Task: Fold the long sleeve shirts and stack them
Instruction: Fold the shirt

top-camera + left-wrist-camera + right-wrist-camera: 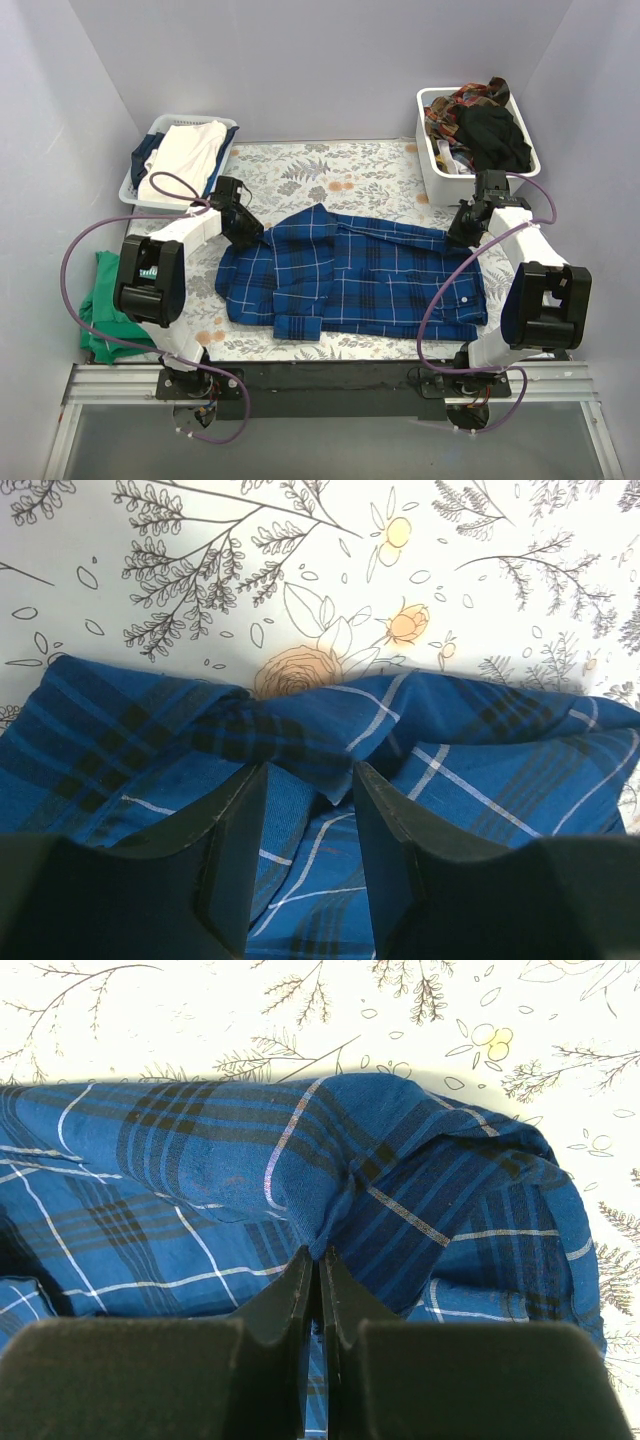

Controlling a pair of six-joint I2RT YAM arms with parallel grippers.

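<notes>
One dark blue plaid long sleeve shirt [350,275] lies spread mid grey-and-orange floral table cloth [370,165]. Left gripper [308,775]: fingers apart, astride a shirt fold. Right gripper [318,1255]: fingers clamped on shirt fabric. Two white plastic baskets [130,187] [432,170] stand at the cloth's far corners.

One dark blue plaid cloth shirt [350,278] is lying out; two white plastic baskets [185,120] [435,170] are sitting at ten and one o'clock; one green cloth [98,330] is lying at eight.
</notes>
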